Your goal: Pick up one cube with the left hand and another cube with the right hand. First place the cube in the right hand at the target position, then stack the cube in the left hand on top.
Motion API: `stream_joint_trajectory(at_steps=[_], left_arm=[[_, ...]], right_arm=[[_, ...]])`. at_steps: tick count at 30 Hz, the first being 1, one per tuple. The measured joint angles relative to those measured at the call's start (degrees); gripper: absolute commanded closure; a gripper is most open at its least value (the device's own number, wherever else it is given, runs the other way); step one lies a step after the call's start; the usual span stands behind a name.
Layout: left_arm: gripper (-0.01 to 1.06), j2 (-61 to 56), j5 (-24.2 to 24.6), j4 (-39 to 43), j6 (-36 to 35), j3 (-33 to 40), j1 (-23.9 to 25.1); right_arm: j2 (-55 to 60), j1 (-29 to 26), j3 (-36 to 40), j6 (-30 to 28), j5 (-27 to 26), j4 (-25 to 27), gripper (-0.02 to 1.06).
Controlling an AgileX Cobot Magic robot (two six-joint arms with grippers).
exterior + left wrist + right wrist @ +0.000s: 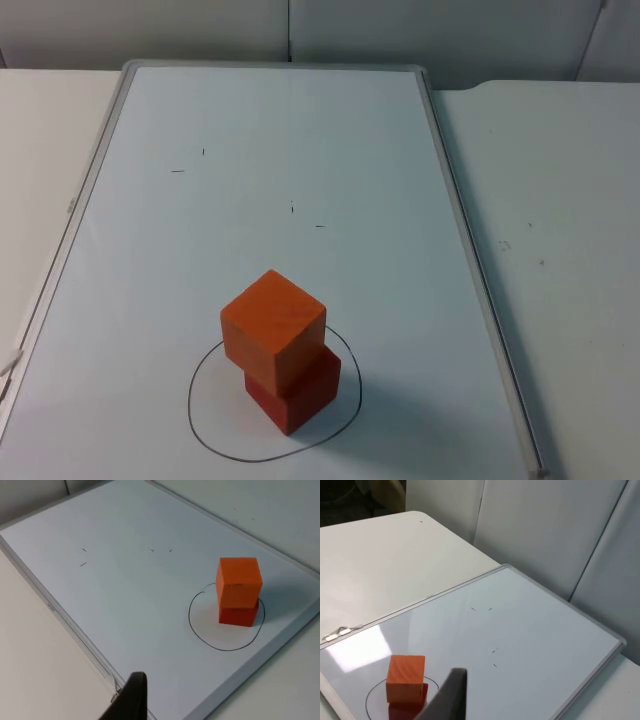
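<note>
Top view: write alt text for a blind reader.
An orange cube sits stacked, slightly twisted, on a red cube inside a hand-drawn black circle on a whiteboard lying flat on the white table.

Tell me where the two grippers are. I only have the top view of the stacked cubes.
Observer: The left gripper is away from the stack, by the whiteboard's long edge.
Operator: And the right one?
Observer: The right gripper is apart from the cubes too, touching neither.
Operator: Does the top cube sit flat?
Observer: Seen side-on in the left wrist view, the orange cube lies flat on the red cube, inside the drawn circle.
</note>
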Motion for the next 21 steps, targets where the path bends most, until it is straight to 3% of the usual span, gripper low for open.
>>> stream_joint_trajectory(at_steps=[21], left_arm=[[0.00, 0.0, -0.5, -0.1, 1.1, 0.5, 0.0]], right_arm=[[0.0, 0.0, 0.0, 0.0, 1.0, 0.0, 0.00]])
